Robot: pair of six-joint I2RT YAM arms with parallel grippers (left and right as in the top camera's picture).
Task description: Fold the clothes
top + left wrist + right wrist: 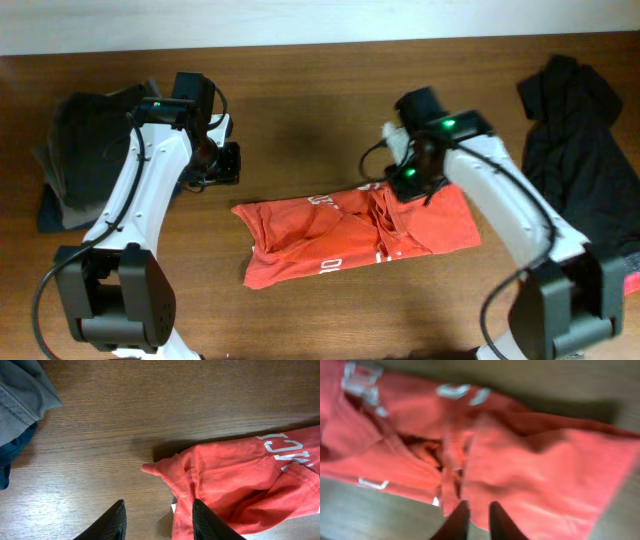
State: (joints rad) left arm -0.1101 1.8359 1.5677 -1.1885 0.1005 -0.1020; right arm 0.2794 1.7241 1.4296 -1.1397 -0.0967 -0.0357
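Note:
The clothes here are chiefly a red-orange T-shirt (350, 235), lying crumpled and partly folded across the middle of the table, white lettering (290, 450) showing. My left gripper (157, 520) hangs part open well above the wood at the shirt's left end; its right finger (205, 522) overlaps the cloth edge (240, 480) and nothing is between the jaws. My right gripper (479, 517) hovers over the shirt (520, 460) near its upper middle (405, 180), in a blurred view. Its fingers stand a narrow gap apart, and no cloth shows pinched between them.
A black garment (580, 150) lies heaped at the table's right edge. A pile of grey and dark clothes (80, 150) sits at the far left, its corner visible in the left wrist view (20, 395). Bare wood surrounds the shirt.

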